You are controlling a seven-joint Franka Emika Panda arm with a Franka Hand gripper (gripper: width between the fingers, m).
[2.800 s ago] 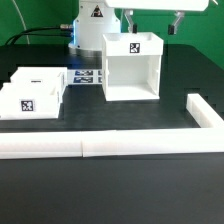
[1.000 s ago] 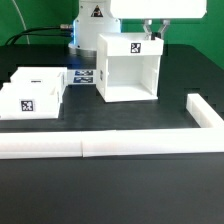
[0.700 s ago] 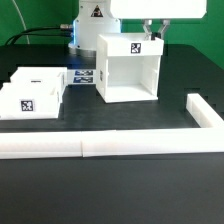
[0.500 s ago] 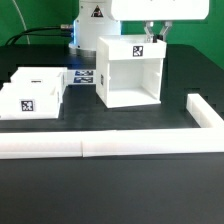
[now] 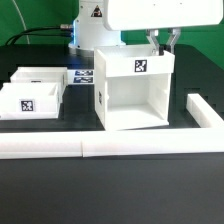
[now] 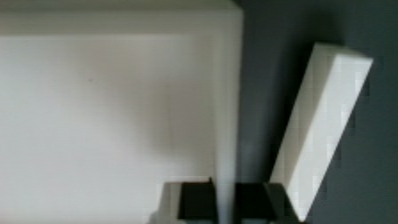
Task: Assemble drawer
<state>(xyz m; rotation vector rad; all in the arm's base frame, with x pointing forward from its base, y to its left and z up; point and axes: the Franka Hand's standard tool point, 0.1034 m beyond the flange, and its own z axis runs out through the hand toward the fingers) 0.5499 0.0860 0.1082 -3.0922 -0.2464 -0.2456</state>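
The housing (image 5: 130,105) stands nearer the rail (image 5: 110,148) than half a second ago, and a little further to the exterior view's right; only a narrow strip of counter (image 5: 60,125) now parts its front lower edge from the rail, where a broad one lay before; the tool (image 5: 164,45), which at first hung spread above the housing and clear of it, now straddles the top of the right wall, a finger on each face, and has travelled with it.

Black tabletop (image 5: 120,195) under even light, green backdrop (image 5: 40,14) behind.
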